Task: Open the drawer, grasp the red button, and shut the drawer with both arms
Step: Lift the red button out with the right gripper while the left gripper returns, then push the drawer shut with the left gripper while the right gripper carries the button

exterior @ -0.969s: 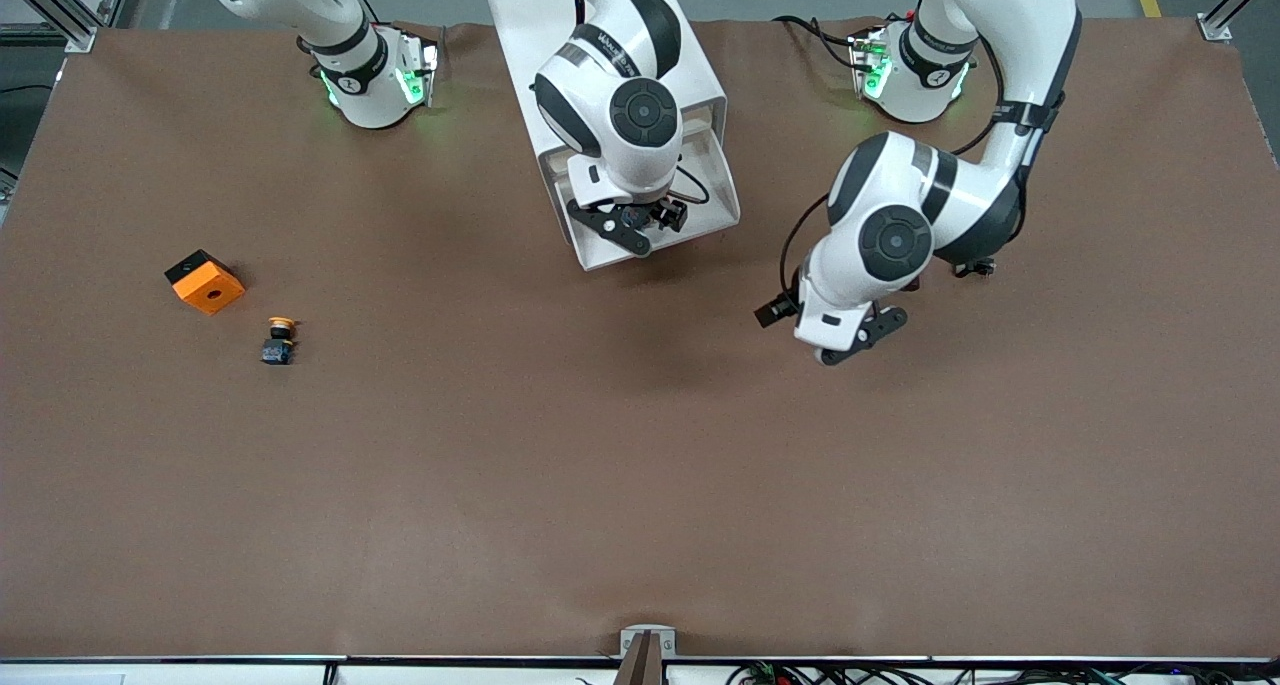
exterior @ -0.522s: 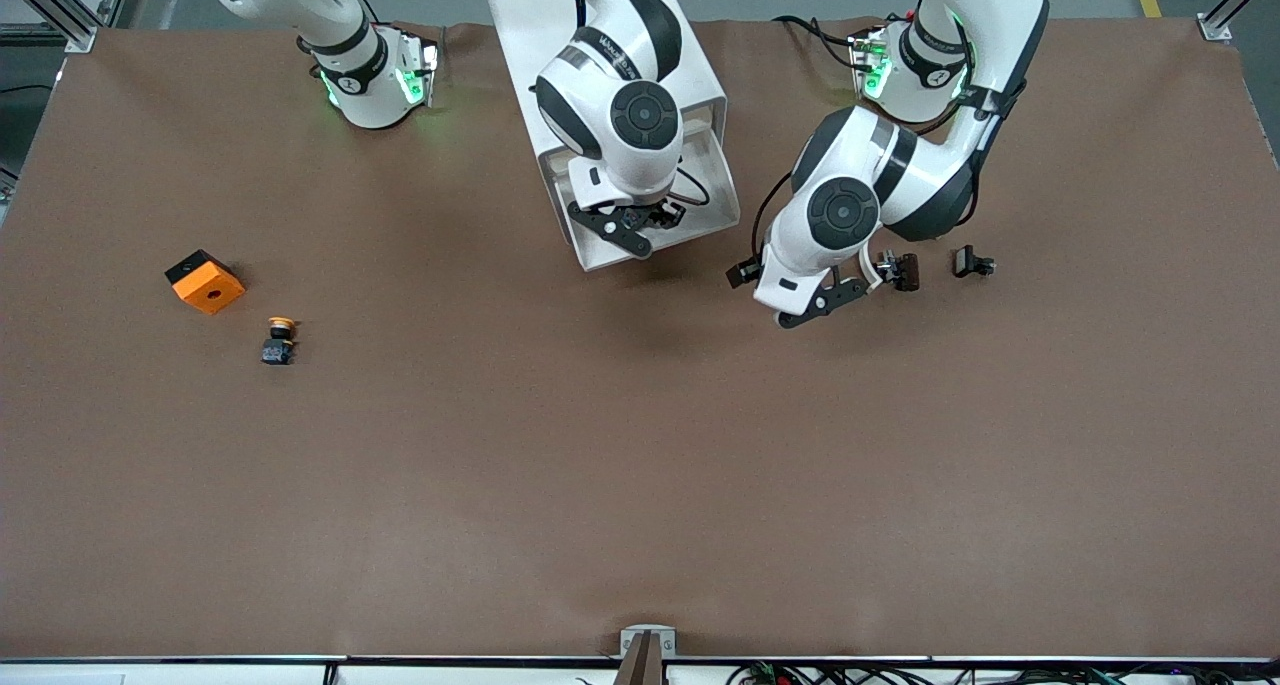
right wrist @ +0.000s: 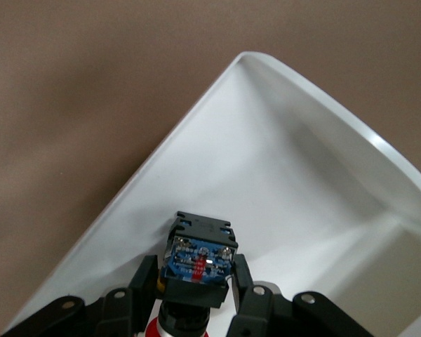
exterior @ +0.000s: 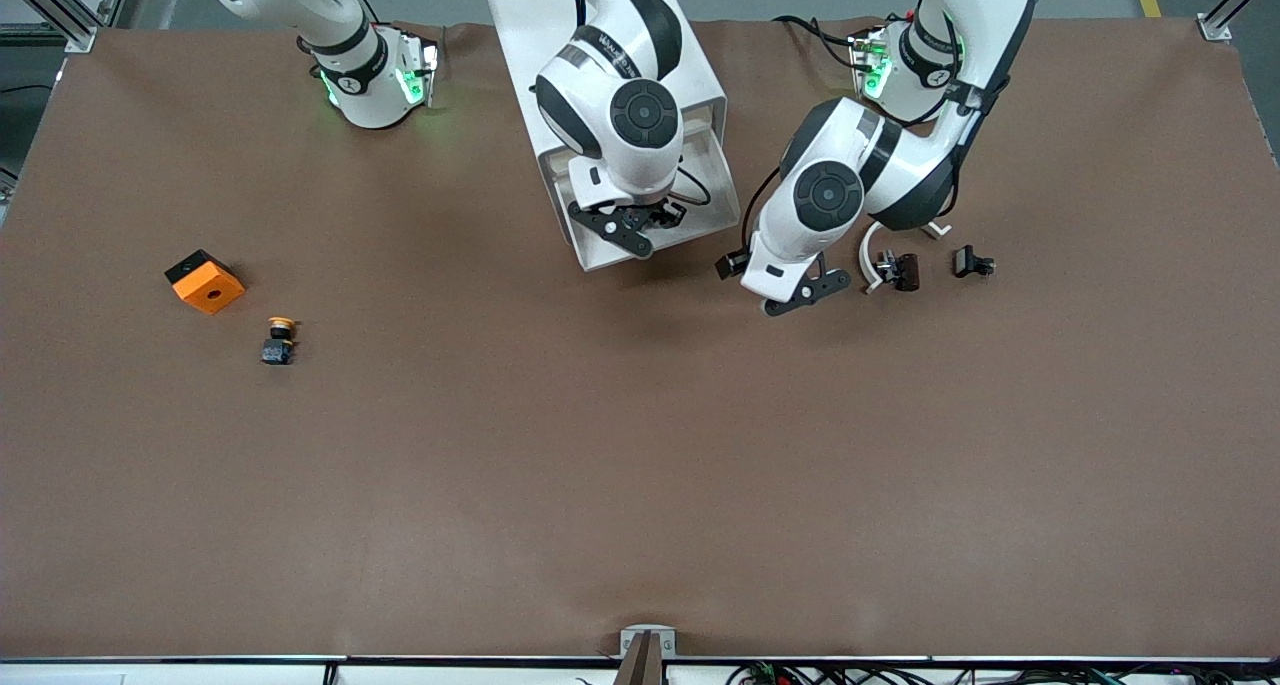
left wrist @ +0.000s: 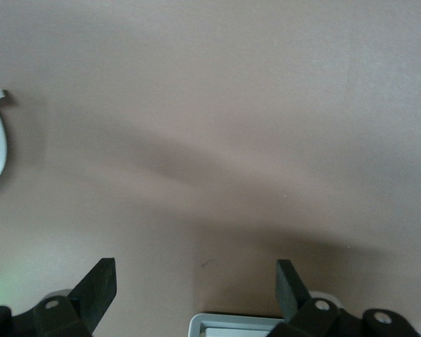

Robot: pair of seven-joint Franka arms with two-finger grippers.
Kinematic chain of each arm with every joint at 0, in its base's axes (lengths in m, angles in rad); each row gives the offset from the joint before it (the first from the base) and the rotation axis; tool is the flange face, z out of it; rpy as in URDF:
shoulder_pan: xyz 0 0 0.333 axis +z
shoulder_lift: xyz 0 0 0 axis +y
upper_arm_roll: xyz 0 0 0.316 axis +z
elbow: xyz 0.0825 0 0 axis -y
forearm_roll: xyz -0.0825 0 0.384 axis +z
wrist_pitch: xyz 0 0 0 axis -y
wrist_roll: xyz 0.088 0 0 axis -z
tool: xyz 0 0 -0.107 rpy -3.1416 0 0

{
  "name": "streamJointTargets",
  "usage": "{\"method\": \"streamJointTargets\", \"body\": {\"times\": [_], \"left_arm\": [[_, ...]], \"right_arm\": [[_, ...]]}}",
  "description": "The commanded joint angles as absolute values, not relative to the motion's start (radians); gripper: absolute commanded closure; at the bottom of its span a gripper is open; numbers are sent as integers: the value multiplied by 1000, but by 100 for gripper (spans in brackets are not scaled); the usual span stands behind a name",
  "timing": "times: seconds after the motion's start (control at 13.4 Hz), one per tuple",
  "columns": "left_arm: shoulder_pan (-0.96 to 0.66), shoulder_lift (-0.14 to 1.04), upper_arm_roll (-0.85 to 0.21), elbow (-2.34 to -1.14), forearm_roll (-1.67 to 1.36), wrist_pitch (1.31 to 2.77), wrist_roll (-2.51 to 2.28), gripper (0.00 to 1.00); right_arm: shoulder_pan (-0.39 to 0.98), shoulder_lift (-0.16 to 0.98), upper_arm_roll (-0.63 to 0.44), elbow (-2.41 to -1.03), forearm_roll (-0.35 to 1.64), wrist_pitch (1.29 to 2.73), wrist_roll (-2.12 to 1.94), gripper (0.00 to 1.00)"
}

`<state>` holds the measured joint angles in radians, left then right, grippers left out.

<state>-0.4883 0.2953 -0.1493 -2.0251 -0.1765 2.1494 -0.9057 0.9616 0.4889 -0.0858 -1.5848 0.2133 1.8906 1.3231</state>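
The red-capped button (right wrist: 196,263) sits inside the open white drawer (right wrist: 295,182), clamped between the right gripper's (right wrist: 196,295) jaws. The left gripper (left wrist: 196,291), jaws wide apart, hangs over bare brown table (exterior: 640,465) just beside the drawer, toward the left arm's end.

- My own wrist is blocking most of the open drawer (exterior: 715,180) in the front view.
- The right wrist view's edge is cropping the button (right wrist: 196,270), leaving its red cap barely showing.
- Two small dark parts (exterior: 935,265) are staying too small to identify.
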Motion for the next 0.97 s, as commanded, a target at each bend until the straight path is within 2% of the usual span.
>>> {"method": "streamJointTargets", "body": {"times": [0.0,0.22,0.52,0.89], "left_arm": [[-486,273,-178,-2072,-158,2213,-900,0],[-488,275,-201,-2111,-158,2281,-907,0],[-485,282,-251,-2114,-158,2290,-942,0],[-474,268,-339,-2120,-160,2286,-1031,0]], "right_arm": [[924,489,-84,-1524,235,1823,1304,91],[867,489,-81,-1439,239,1692,1302,91],[757,485,-83,-1329,299,1531,1212,91],[593,405,-92,-1328,287,1393,789,90]]}}
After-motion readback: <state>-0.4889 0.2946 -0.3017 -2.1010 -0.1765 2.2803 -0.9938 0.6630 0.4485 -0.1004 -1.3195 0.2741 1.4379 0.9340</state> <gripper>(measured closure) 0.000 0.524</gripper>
